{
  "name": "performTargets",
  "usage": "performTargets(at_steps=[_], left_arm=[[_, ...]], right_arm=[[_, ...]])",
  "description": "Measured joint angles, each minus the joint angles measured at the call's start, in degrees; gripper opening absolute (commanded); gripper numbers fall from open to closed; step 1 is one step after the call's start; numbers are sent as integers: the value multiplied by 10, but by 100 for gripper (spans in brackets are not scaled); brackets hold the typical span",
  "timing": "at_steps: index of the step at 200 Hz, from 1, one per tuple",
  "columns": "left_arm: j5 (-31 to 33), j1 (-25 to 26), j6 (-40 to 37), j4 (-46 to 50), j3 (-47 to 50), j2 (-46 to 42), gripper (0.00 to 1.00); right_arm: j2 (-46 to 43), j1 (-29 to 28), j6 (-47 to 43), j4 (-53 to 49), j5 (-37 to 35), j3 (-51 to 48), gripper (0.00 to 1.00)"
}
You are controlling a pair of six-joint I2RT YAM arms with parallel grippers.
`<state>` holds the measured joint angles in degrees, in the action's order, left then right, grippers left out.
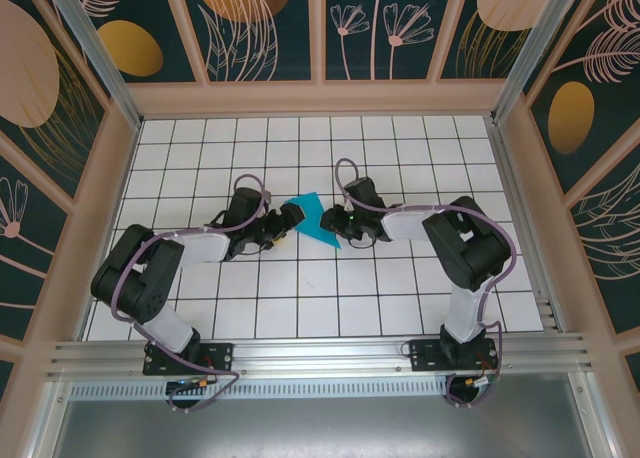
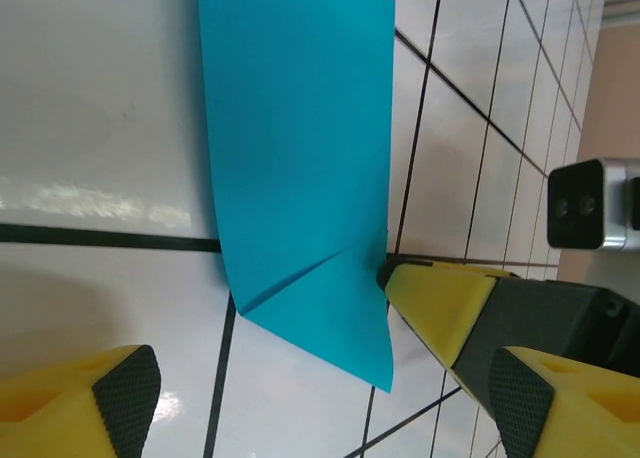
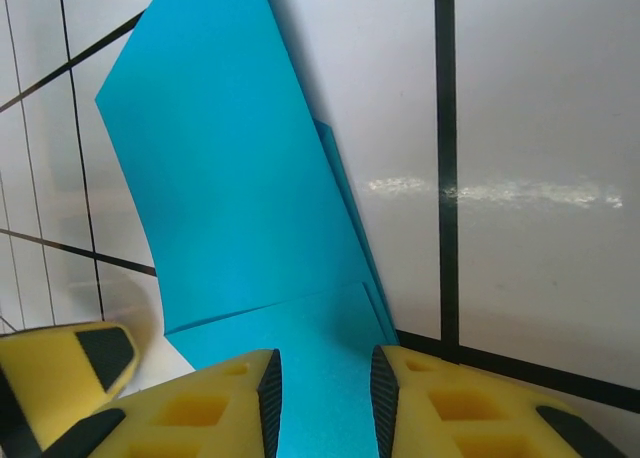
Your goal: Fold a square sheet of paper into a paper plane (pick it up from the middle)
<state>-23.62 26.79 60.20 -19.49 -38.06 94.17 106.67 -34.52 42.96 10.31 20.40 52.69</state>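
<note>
The cyan-blue sheet of paper (image 1: 309, 207) lies partly folded on the white grid table between the two grippers. In the left wrist view the paper (image 2: 300, 158) shows a diagonal crease near its lower corner. My left gripper (image 2: 320, 393) stands wide open just short of that corner, holding nothing. The right wrist view shows the paper (image 3: 230, 178) with a folded flap running under my right gripper (image 3: 325, 393), whose pads stand apart over it. One yellow right finger (image 2: 440, 298) touches the paper's edge. From above, the left gripper (image 1: 291, 218) and the right gripper (image 1: 328, 221) nearly meet.
The white tiled table (image 1: 300, 288) is walled by patterned panels at the back and sides. An aluminium rail (image 1: 320, 353) runs along the near edge by the arm bases. The right wrist camera block (image 2: 590, 203) sits close to my left gripper.
</note>
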Motion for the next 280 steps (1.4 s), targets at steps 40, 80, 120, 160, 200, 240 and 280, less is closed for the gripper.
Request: performTargets(at_steps=[40,80,120,160,200,240,280], left_arm=[[-5,12,16,0,-17,22,81],[-6,14,21,0,-32,32,81],[-6,17,25,0,-47,55,80],[-13,17,30,0,-57,65,77],[-21,19,34,-6,-61,75,68],[-31,21,38,-14,-65,84,47],[-34,21,45,-18,-66,98,23]], right_arm=[[0,9,9,17,19,-9,33],[0,14,11,33,31,-17,33],[0,19,17,45,42,-24,33],[0,23,22,51,50,-28,33],[0,24,23,65,55,-34,35],[-5,25,-6,82,69,-41,48],[-13,25,-63,86,75,-45,53]])
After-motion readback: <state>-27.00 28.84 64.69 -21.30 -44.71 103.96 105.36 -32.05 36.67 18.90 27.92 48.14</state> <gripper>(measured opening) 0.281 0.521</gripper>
